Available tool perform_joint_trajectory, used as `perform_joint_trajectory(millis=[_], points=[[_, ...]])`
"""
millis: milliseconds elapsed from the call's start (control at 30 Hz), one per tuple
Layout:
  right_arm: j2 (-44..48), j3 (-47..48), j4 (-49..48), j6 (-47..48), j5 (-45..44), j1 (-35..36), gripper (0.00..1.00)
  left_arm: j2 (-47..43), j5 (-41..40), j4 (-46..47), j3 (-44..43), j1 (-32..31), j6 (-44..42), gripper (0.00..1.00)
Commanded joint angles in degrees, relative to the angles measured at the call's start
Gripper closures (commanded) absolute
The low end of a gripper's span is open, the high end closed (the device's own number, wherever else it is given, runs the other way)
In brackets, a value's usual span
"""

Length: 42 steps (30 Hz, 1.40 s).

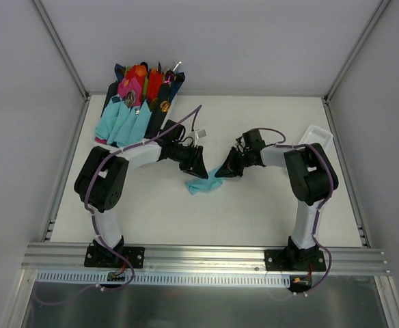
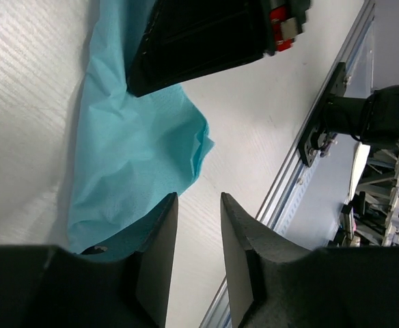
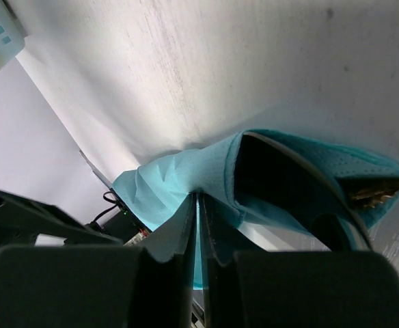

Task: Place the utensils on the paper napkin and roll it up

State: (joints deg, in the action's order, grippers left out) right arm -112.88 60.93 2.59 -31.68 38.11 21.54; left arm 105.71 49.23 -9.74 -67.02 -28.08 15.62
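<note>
The teal paper napkin [image 1: 203, 183] lies crumpled and partly folded at the middle of the table, between the two grippers. My right gripper [image 1: 225, 167] is shut on an edge of it; in the right wrist view the jaws [image 3: 198, 205] pinch the teal sheet [image 3: 165, 184], which curls into an open fold. A brownish utensil end [image 3: 370, 193] shows inside that fold. My left gripper [image 1: 198, 164] is open and empty, just beside the napkin [image 2: 131, 157], with its fingertips [image 2: 198, 205] over bare table. The rest of the utensils are only partly hidden.
A pile of pink, red, navy and teal napkin rolls [image 1: 141, 96] lies at the back left. A white perforated tray [image 1: 314, 137] stands at the back right. An aluminium rail [image 1: 199, 256] runs along the near edge.
</note>
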Motion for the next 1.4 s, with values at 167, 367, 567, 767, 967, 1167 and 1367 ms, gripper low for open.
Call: perform_joint_trajectory(millis=[167,367,567,767,967,1167,1367], points=[[-2.61,0.77,6.99,4.79,-5.15,-0.09,0.91,8.63,-1.07,-1.87,0.49,-0.05,-1.56,0.82],[-2.35,1.65,8.83,6.63,-4.71,-1.41,0.91,12.23,-3.79,-2.13,4.53,2.14,-1.29,0.95],[-0.24,4.37,9.28,8.30,-1.91,-3.35,0.88,14.70,-5.02,-2.13,5.94,3.55,-0.42,1.00],[4.07,7.36,5.94,5.76,1.88,-3.00,0.82,16.46,-4.32,-2.04,5.06,3.82,0.82,1.00],[6.62,7.72,2.52,2.07,1.97,-1.42,0.82,17.25,-4.32,-2.04,4.45,3.91,1.52,1.00],[3.55,3.95,-1.88,-2.15,3.55,1.31,0.80,17.86,-4.32,-2.04,4.09,3.91,2.93,1.00],[4.07,-3.96,-7.07,-3.21,4.34,2.63,0.77,18.65,-3.35,-1.43,4.45,4.26,4.42,1.00]])
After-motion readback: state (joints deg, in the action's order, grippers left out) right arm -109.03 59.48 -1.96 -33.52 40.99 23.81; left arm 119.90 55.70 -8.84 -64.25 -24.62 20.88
